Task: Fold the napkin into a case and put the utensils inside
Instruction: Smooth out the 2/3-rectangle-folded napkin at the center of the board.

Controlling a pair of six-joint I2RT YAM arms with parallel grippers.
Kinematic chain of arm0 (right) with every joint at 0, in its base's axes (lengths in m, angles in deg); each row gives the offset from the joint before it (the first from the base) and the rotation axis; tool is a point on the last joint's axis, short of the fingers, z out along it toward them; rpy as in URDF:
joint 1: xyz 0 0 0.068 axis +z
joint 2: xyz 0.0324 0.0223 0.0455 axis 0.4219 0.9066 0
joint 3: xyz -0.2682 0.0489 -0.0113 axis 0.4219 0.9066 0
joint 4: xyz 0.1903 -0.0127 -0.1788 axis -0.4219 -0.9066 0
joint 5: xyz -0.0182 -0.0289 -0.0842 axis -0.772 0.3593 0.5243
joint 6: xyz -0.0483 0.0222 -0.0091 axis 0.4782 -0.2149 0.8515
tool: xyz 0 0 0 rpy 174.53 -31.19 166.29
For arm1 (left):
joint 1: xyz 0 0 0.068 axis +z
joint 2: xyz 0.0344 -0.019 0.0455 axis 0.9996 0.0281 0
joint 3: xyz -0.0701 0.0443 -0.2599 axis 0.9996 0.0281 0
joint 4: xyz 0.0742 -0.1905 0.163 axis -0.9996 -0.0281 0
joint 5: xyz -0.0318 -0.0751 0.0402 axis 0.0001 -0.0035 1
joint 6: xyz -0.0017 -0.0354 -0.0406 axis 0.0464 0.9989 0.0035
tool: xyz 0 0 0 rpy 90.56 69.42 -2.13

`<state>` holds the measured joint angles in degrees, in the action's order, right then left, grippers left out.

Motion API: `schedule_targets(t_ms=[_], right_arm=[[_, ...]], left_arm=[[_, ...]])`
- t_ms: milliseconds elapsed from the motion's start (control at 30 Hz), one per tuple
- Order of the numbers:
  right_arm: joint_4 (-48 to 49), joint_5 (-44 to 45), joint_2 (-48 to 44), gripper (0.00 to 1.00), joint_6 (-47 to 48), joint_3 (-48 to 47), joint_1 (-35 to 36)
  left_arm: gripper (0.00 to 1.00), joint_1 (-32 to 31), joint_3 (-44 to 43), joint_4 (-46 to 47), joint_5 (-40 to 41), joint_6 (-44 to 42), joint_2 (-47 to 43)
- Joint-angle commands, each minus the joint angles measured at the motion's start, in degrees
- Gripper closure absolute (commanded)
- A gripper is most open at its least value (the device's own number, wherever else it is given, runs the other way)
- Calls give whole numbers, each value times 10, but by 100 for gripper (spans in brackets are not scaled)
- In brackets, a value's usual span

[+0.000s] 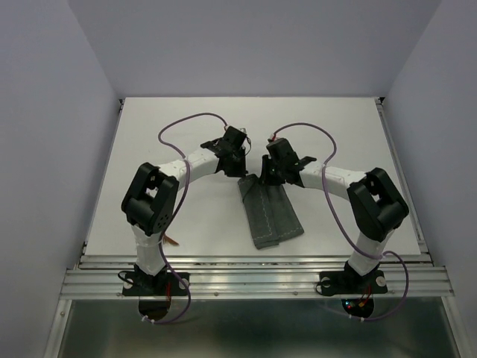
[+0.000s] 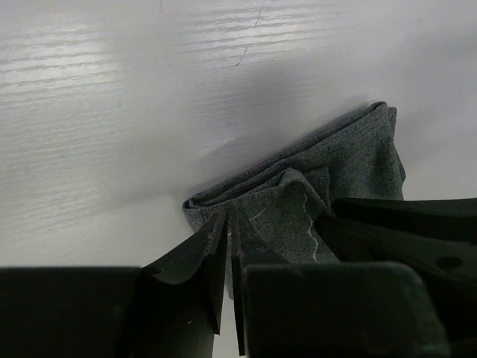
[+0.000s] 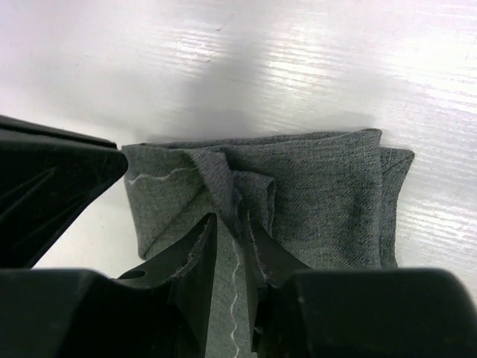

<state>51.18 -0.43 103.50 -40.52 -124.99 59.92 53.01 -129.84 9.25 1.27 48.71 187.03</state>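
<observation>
The left gripper (image 2: 226,224) has its nearly shut jaws at the far left corner of the grey-green napkin (image 2: 350,160), on the table (image 2: 112,112).

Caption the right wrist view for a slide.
Right gripper pinches a raised pleat of the folded grey-green cloth napkin on the white table.

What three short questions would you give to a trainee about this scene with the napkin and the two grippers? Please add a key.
1. True or false: the napkin lies fully unfolded on the table.
2. Which end of the napkin are the left gripper and the right gripper at? A: the end near the arm bases. B: the far end. C: neither end.
3. In a few words: what shape does the napkin have?

Key: 1 false, it is folded. 2 B. 3 a narrow folded strip, bunched at the far end.
</observation>
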Motion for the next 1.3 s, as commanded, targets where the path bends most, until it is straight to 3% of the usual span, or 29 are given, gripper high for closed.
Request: schedule_targets(t_ms=[0, 233, 433, 700, 833, 967, 1267], right_arm=[[14, 35, 12, 76, -6, -24, 4], [18, 52, 19, 94, -11, -31, 4], [18, 55, 26, 98, -10, -32, 4], [18, 51, 30, 97, -5, -29, 4], [30, 22, 19, 83, 10, -26, 4], [31, 12, 13, 80, 26, -35, 4], [30, 31, 27, 79, 31, -59, 4]], left_arm=[[81, 2, -3, 31, -38, -17, 9], [83, 2, -13, 50, -68, -19, 32], [85, 2, -27, 58, -90, -25, 44], [87, 2, -39, 59, -105, -27, 64], [87, 2, -35, 60, -106, -28, 63], [88, 2, -37, 60, -105, -29, 62], [88, 2, -39, 59, -108, -30, 60]])
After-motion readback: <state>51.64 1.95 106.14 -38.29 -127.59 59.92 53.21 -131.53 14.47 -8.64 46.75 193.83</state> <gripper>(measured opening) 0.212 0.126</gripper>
